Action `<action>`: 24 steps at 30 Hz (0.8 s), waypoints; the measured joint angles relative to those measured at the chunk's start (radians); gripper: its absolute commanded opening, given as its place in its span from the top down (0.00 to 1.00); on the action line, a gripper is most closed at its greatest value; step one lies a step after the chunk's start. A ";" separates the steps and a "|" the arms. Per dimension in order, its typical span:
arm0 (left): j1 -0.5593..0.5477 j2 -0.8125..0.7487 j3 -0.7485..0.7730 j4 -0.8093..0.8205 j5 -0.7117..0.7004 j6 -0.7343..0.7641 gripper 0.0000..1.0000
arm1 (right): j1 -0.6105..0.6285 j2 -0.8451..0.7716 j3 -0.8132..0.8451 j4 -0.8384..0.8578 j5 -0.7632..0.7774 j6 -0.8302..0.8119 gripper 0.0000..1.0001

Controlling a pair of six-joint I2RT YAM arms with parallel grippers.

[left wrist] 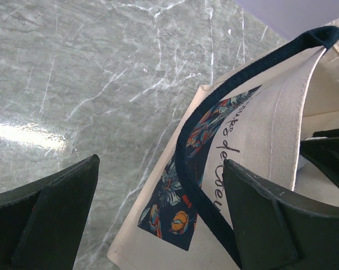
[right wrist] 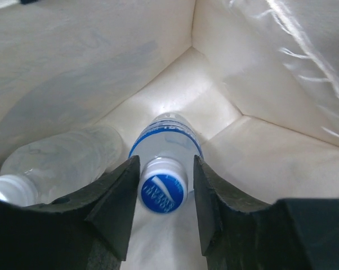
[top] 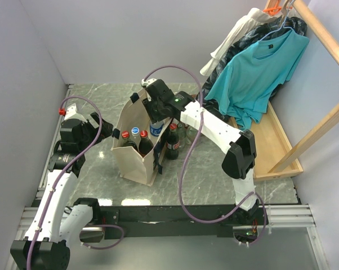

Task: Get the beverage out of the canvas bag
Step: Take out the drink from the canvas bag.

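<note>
Supervisor: Identify the site type.

Operator: I read it as a robotics lab test cell. Plain pale partition walls (top: 102,39) box in a single marble-pattern table (top: 102,101). My left arm (top: 48,202) and right arm (top: 212,126) are mounted at an aluminium rail (top: 282,216), with a purple cable (top: 170,67) exposed.

Supervisor: Other indicators?

Operator: Mixed props: a canvas bag (top: 133,160) on the table, and garments (top: 259,73) hung on a bare wooden rack (top: 327,34).
</note>
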 measured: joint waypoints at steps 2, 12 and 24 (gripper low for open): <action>0.000 0.000 0.000 0.000 0.000 0.000 0.04 | 0.000 -0.014 0.000 0.000 -0.002 0.001 0.60; 0.000 0.000 0.000 0.000 0.000 0.000 0.04 | 0.000 -0.021 0.002 -0.016 -0.009 0.000 0.51; 0.000 0.000 0.000 0.000 0.004 0.000 0.04 | 0.000 -0.021 0.002 -0.030 -0.029 0.001 0.47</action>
